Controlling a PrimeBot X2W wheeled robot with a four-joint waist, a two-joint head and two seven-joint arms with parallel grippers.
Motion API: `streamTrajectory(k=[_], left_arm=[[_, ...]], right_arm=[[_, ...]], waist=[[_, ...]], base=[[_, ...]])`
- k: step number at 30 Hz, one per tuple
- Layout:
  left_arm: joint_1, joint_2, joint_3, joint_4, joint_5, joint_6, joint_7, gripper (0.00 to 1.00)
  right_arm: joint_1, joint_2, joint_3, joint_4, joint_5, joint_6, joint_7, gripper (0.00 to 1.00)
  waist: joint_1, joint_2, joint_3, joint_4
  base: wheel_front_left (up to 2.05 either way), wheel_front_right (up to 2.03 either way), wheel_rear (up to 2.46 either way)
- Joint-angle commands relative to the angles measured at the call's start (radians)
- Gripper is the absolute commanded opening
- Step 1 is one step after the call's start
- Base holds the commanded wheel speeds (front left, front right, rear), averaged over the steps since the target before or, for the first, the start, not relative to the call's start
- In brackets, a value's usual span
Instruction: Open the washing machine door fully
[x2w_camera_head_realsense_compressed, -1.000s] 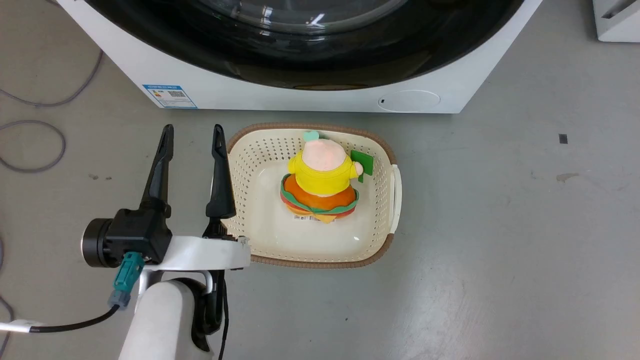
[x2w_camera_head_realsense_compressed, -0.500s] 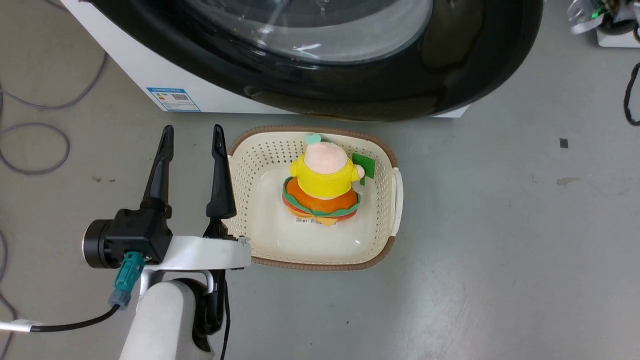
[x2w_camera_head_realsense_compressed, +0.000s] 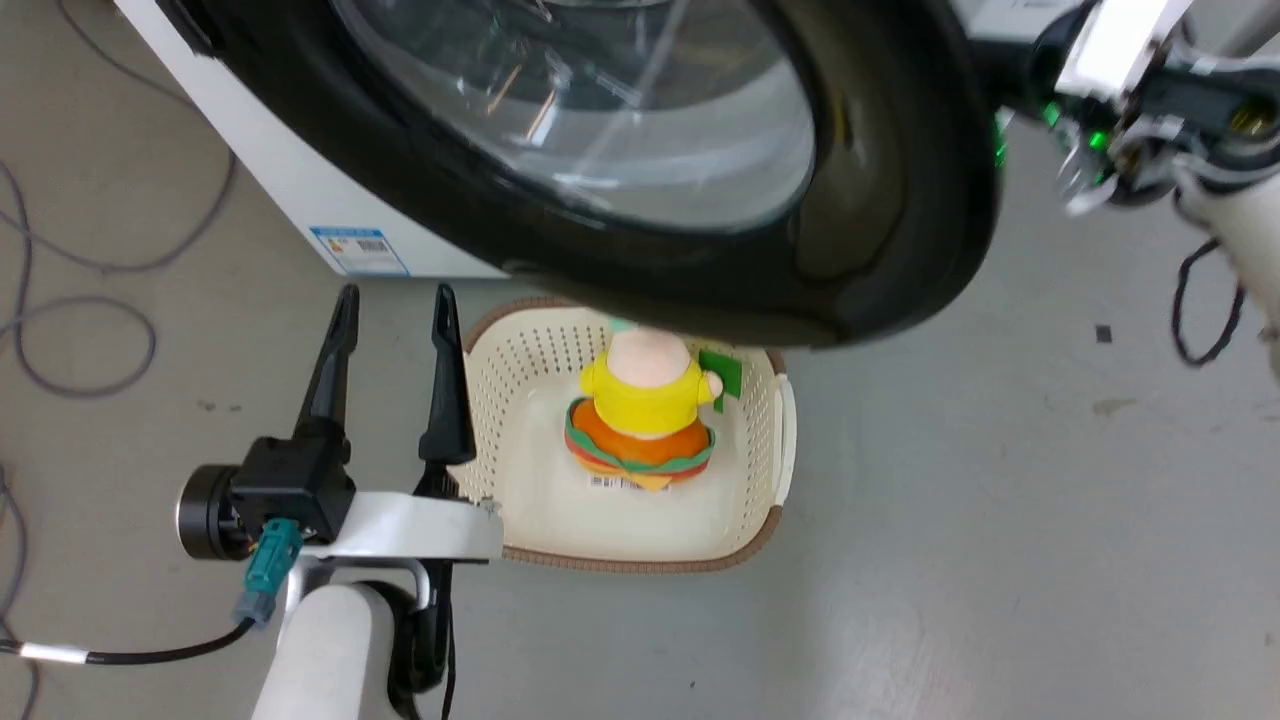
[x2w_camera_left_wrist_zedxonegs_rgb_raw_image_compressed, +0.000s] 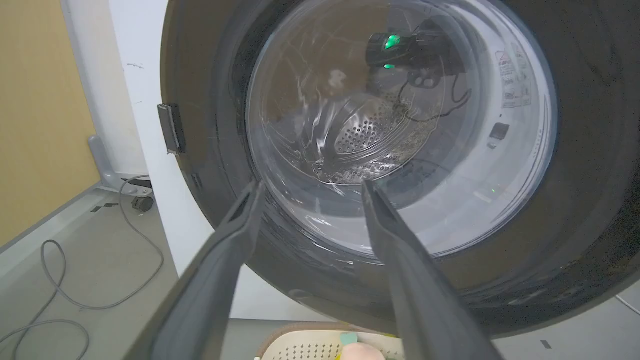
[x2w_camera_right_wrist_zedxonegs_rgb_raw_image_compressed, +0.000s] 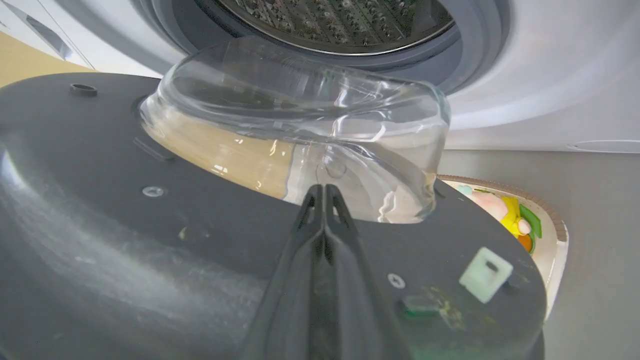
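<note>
Opening step in hand: door partway out. R gripper pinched closed, empty, tips prob. against door's inner face. L gripper spread, idle. Next: push wider.

The smooth grey concrete floor carries a big white front-loading washing machine at the back. Just in front of it stands a cream perforated plastic basket with a brown rim. To the left lie loose grey cables; to the right, a small dark square mark and a faint stain.
</note>
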Motion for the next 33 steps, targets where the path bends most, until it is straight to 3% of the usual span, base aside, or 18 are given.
streamTrajectory(k=[1, 20, 33], left_arm=[[0.017, 0.001, 0.004, 0.007, 0.007, -0.003, -0.006, 1.0], [0.113, 0.001, 0.01, 0.064, 0.021, -0.025, -0.006, 1.0], [0.151, 0.001, 0.011, 0.083, 0.023, -0.029, -0.006, 1.0]], right_arm=[[0.038, 0.001, 0.005, -0.022, 0.014, -0.001, 0.006, 0.0], [0.274, -0.006, 0.089, -0.273, 0.127, -0.001, 0.023, 0.0], [0.376, -0.028, 0.182, -0.47, 0.188, -0.001, 0.0, 0.0]], waist=[[0.0, -0.0001, -0.022, -0.002], [0.0, -0.0001, -0.151, 0.011], [0.0, -0.0001, -0.179, 0.009]], base=[[0.0, 0.0, 0.0], [0.0, 0.0, 0.0], [0.0, 0.0, 0.0]])
